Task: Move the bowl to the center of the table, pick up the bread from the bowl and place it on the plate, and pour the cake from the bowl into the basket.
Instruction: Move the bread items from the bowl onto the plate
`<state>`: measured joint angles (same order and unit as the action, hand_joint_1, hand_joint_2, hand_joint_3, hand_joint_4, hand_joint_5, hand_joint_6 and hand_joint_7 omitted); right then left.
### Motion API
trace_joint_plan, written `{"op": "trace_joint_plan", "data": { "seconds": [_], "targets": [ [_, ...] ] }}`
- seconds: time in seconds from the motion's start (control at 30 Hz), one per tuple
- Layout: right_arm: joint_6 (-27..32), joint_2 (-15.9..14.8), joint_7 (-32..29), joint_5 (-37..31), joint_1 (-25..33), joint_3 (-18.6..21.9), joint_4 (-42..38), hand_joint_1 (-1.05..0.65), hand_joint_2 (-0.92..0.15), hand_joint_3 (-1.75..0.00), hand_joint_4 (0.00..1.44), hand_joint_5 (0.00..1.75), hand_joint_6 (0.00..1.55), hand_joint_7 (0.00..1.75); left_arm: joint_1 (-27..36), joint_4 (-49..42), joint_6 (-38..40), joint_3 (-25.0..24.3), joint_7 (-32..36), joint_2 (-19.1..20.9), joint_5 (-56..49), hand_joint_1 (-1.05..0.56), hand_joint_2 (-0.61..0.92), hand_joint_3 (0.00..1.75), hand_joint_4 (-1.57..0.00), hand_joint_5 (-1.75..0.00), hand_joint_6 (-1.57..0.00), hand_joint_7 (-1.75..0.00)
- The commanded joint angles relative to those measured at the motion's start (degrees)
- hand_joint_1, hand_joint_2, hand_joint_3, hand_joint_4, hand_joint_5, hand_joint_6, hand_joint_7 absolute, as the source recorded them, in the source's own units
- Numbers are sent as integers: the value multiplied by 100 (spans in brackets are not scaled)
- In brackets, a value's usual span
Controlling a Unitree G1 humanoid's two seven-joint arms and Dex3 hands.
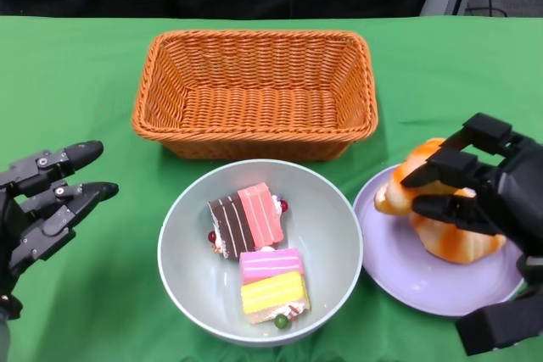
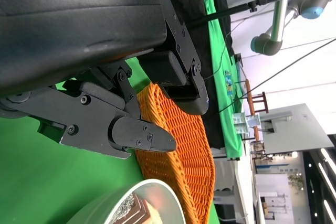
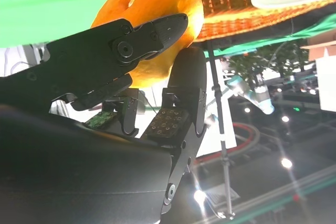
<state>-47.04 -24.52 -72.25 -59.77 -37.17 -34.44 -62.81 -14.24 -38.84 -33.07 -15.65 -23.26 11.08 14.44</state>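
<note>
The bread [image 1: 445,226] is a glossy, puffy orange-gold piece with paler cream patches, rounded and lumpy in shape; it is held above the plate [image 1: 399,273], a smooth, shallow lilac disc at the right side of the table, and the right hand [image 1: 475,197] grips it from above, black fingers [image 1: 437,169] wrapped over its top and front; in the right wrist view the same fingers [image 3: 152,32] press against the orange crust [image 3: 157,3], with the plate's pale rim seen at that picture's edge

The bowl [image 1: 335,226] is round, smooth and pale grey-green, matte inside, sitting near the middle of the table just in front of the basket and touching or nearly touching the plate's rim; inside it lie the cake pieces: one striped brown-and-white slab joined to a pink slab [image 1: 246,219], and a layered pink-and-yellow block [image 1: 273,284] closer to the robot, with small red and green berry-like beads beside them

The basket [image 1: 254,95] is rectangular with rounded corners, woven from orange wicker in tight ribbed rows, its walls flaring outward

The left hand [image 1: 47,201] hovers over the green cloth [image 1: 85,65] left of the bowl, holding nothing, its jointed black fingers spread and pointing toward the bowl; the cloth is a flat, matte felt-like green
</note>
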Motion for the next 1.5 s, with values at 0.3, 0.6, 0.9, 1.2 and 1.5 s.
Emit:
{"op": "trace_joint_plan", "data": {
  "seconds": [0.3, 0.6, 0.9, 1.2, 1.5],
  "targets": [
    [319, 475, -260, 125, -222, -201, -689, -15, -82, -1, 82, 124, 95, 74, 105, 127, -62, 32, -39, 88, -15, -26, 92, 12, -89, -40, -93, -1],
    [579, 664, 241, 279, -109, -335, -984, -14, -82, 0, 79, 127, 97, 62, 113, 154, -69, 88, -51, 76, -29, -28, 92, 12, -89, -40, -93, -1],
    [715, 656, 703, 351, 88, -498, -1064, -14, -81, 0, 76, 132, 106, 40, 101, 119, -116, 132, -139, 62, 21, -27, 92, 12, -90, -40, -93, 0],
    [1006, 581, 1204, 363, 290, -801, -1009, -15, -80, 0, 91, 82, 115, 19, 85, 95, -93, 102, -192, 67, 40, -29, 92, 12, -90, -40, -94, 0],
    [1407, 518, 1319, 380, 365, -899, -800, -21, -82, 0, 100, 17, 116, 1, 52, 10, -111, 100, -196, 74, 26, -29, 92, 11, -90, -40, -93, 0]
  ]
}}
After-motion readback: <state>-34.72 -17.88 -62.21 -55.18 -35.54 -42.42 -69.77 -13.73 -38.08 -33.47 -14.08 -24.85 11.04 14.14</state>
